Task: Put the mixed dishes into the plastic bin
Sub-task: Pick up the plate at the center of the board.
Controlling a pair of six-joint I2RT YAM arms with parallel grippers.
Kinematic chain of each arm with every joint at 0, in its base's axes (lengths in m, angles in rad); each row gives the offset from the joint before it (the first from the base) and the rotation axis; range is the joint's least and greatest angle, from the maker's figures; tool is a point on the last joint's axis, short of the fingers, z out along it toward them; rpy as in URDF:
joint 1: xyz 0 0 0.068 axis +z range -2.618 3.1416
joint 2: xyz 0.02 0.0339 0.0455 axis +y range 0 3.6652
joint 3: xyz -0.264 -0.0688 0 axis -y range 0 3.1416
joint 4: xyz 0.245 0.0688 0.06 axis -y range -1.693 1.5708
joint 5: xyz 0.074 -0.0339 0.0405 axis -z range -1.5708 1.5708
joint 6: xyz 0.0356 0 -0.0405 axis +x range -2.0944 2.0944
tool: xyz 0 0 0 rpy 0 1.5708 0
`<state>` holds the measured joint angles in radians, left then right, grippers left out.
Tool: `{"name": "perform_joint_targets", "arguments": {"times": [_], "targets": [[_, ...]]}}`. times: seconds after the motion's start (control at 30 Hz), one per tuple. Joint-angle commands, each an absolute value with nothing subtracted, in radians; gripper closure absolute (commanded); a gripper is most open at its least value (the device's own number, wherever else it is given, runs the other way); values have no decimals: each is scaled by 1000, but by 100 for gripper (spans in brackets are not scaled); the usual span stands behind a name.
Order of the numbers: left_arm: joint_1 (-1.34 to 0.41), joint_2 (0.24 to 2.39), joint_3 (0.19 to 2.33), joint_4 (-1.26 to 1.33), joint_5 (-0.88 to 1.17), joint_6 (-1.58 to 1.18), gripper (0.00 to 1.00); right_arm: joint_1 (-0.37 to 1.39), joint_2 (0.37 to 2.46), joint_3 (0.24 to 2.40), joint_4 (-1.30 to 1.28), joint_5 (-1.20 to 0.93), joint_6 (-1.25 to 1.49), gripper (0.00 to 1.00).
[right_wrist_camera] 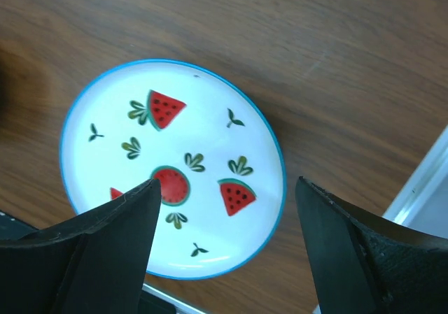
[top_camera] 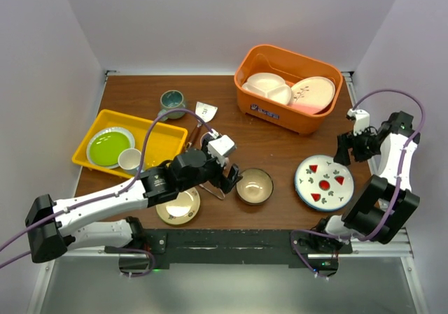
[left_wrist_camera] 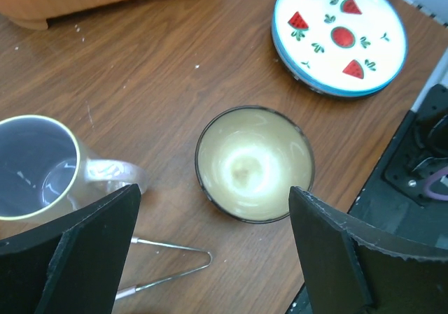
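Spread wide and empty, the left fingers [left_wrist_camera: 98, 244] hover over a glossy round bowl [left_wrist_camera: 253, 163], dark-rimmed and cream inside, near the front edge of the wood-grain bench [left_wrist_camera: 175, 62]; the right fingers [right_wrist_camera: 112, 237], likewise spread, hang above a flat blue-rimmed fruit-print plate [right_wrist_camera: 175, 167] toward the front right corner; the round-cornered orange plastic bin [top_camera: 269, 108] sits at the back edge, holding a white divided plate [top_camera: 267, 87] and a pink floral plate [top_camera: 313, 90].

Brown table [top_camera: 280, 146] — holding orange bin [top_camera: 274, 108], yellow tray [top_camera: 165, 140], bowl [top_camera: 254, 186], watermelon plate [top_camera: 324, 182].
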<state>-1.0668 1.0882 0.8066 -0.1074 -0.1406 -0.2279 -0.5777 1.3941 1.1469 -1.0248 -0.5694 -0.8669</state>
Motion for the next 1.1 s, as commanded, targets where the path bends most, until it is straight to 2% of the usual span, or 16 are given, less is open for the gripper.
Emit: {"name": "perform_joint_targets", "arguments": {"times": [0.0, 0.2, 0.23, 0.43, 0.53, 0.57, 0.9, 1.07], "targets": [[-1060, 1055, 799, -32, -110, -261, 7, -595, 1407, 1118, -942, -457, -893, 21], [-1060, 1031, 779, -28, -97, -294, 7, -601, 1428, 1049, -868, -399, -908, 25], [-1060, 1026, 778, -26, -88, -299, 7, -604, 1434, 1045, -864, -388, -910, 28], [-1060, 1008, 752, -15, -68, -350, 8, -607, 1454, 1019, -835, -364, -937, 31], [-1060, 1002, 742, -15, -60, -368, 8, -609, 1479, 1005, -824, -357, -953, 36], [-1060, 1002, 741, -15, -58, -371, 8, -609, 1486, 1003, -830, -363, -960, 41], [-1060, 1011, 744, 21, -35, -390, 8, -609, 1535, 969, -848, -387, -1012, 51], [-1060, 1019, 745, 31, -23, -393, 8, -609, 1558, 979, -861, -399, -1023, 59]]}}
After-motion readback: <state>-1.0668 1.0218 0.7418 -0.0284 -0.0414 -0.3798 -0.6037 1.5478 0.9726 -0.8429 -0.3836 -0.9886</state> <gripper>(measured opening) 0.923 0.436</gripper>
